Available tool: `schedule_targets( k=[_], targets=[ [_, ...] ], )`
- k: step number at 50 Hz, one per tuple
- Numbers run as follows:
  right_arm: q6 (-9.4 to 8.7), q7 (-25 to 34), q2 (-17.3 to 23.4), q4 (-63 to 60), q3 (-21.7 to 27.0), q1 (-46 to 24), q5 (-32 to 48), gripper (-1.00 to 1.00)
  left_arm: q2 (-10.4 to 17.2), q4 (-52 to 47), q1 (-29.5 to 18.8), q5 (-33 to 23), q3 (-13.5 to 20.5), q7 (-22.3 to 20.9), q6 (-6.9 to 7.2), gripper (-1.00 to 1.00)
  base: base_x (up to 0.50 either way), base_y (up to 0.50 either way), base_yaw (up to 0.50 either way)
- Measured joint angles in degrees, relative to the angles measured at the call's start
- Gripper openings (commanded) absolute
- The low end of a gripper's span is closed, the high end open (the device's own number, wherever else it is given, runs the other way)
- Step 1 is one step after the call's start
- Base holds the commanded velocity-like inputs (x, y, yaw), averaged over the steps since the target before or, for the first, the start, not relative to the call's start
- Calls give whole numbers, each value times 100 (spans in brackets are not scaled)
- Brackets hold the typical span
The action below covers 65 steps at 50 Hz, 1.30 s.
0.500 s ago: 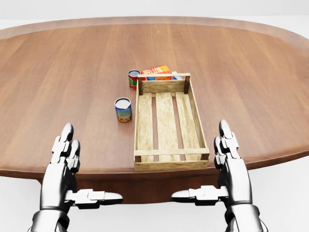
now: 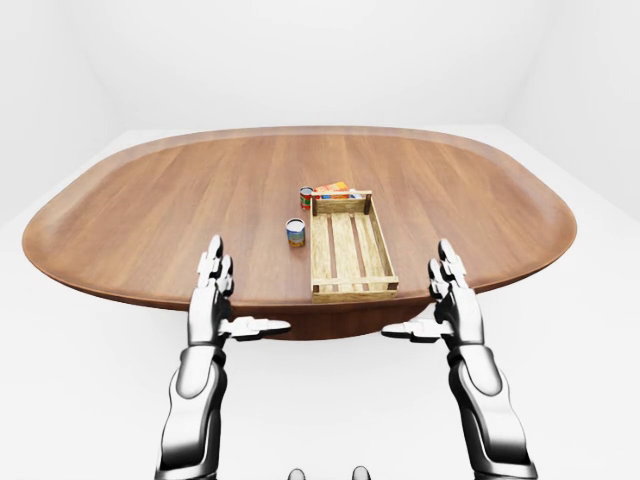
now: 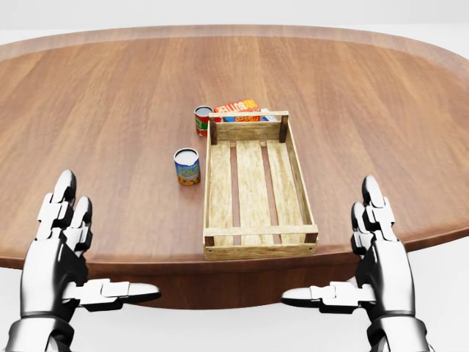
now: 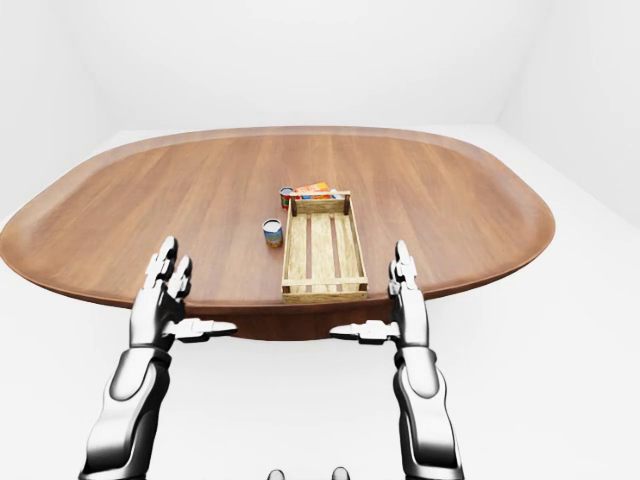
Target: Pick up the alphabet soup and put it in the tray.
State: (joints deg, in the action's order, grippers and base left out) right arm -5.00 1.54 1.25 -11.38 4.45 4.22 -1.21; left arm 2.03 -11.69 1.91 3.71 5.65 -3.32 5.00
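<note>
Hands first: your left hand [image 3: 62, 253] sits at the lower left of the head view and your right hand [image 3: 377, 257] at the lower right, both with fingers spread, thumbs pointing inward, holding nothing. Your alphabet soup [image 3: 187, 166] can stands upright on the table [image 3: 88, 110], just left of the wooden tray [image 3: 253, 250], apart from it. A second can [image 3: 202, 120] and an orange box [image 3: 237, 107] sit at the tray's top end.
</note>
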Motion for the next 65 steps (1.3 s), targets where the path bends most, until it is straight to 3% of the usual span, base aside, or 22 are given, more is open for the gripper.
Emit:
schedule_targets(
  k=[22,41,65],
  targets=[
    [0,422,-143,-1921,771,722,-286,100,44,-759,269,277,470,-255,0,100,0,0,0],
    [0,872,-500,-3233,1518,1134,-751,100,153,-1525,277,768,1174,-346,0,100,0,0,0],
    [0,1210,-622,-3505,1649,1241,-885,100,224,-1851,230,1001,1501,-356,0,100,49,-1,0]
  ],
)
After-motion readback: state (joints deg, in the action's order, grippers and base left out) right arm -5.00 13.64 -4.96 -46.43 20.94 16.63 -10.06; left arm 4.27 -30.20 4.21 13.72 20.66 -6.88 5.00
